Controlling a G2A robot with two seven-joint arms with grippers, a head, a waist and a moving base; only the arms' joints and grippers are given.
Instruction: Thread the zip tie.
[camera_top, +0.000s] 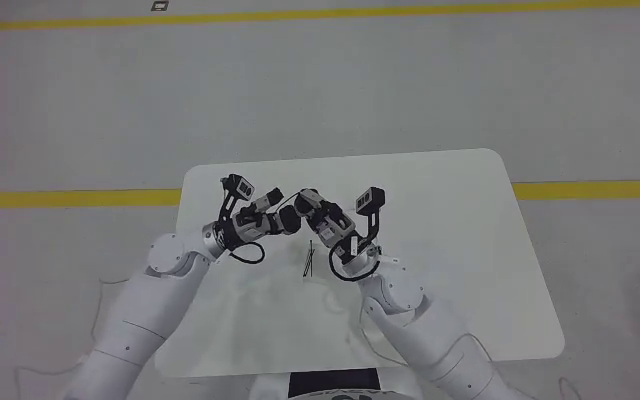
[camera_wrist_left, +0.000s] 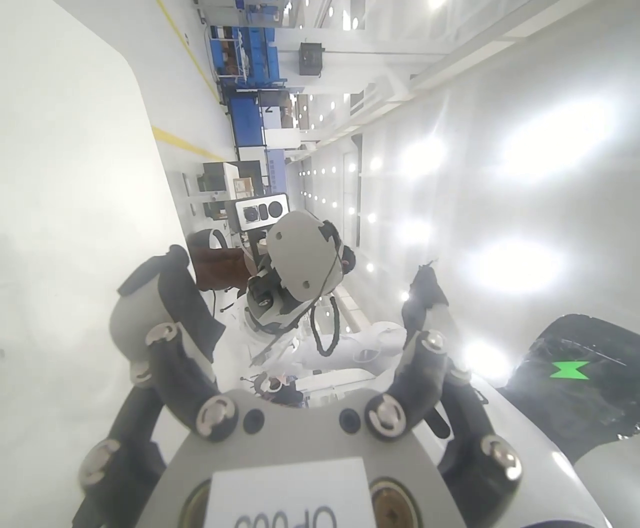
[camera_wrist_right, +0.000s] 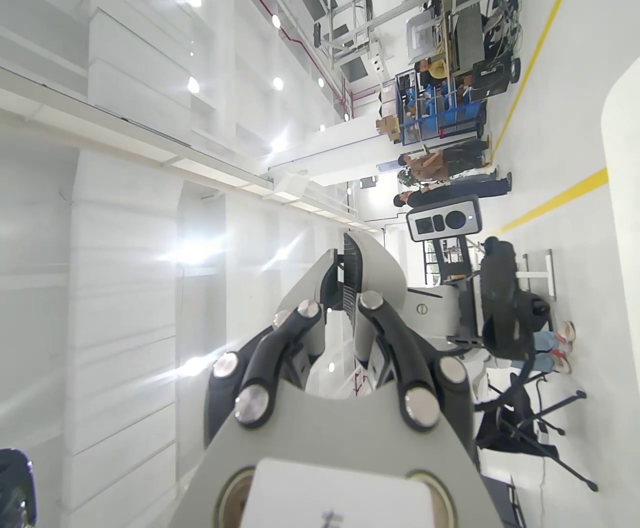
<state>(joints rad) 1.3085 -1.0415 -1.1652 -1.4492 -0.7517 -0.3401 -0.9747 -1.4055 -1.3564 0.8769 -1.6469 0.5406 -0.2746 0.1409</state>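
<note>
Left end effector (camera_wrist_left: 295, 295) spread wide, empty. Right end effector (camera_wrist_right: 345, 270) pressed together, gripping a thin zip tie. Other zip ties flat on desk (camera_top: 450, 200), below both. Risk: thin tie skids from pinch; close tips may collide.

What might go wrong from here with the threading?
1. The shut right gripper sits close inside the open left gripper; a small slip may knock them together.
2. A thin dark strip, likely the zip tie, is held in the shut right gripper, so a knock may shift it before threading.
</note>
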